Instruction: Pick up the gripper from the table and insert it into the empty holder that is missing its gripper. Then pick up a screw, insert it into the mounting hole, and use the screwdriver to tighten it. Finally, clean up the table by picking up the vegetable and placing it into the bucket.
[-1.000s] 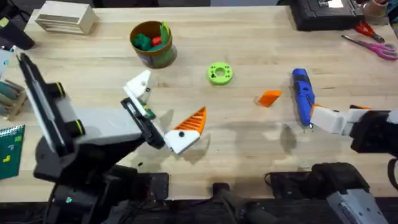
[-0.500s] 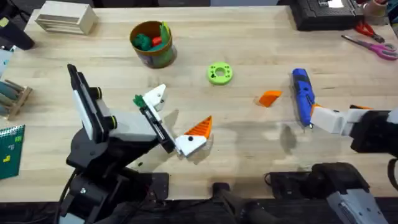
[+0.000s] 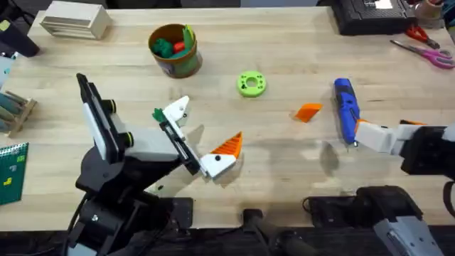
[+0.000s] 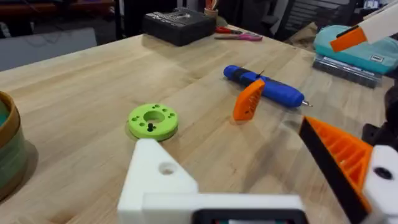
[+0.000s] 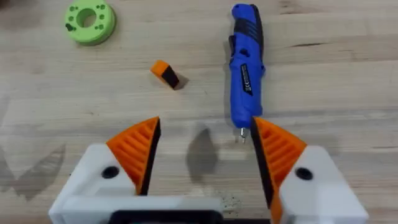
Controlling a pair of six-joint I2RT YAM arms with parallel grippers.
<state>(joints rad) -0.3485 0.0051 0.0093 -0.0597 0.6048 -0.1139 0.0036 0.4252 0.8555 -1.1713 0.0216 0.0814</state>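
The loose orange gripper lies on the table between the green ring and the blue screwdriver. My left gripper is open and holds nothing. One of its fingers is the bare white holder with its dark mounting hole; the other carries an orange tip. It faces the orange gripper from a distance. My right gripper is open above the table, its one pad beside the screwdriver bit. The bucket holds green and red toy vegetables.
A green ring with a small dark screw sits mid-table. Scissors and a black box lie at the far right, a white box at the far left, and a green card at the left edge.
Over the second, my left arm swung right, carrying its gripper right and slightly nearer to the base; it has held still for the last half second. The right arm has not moved.
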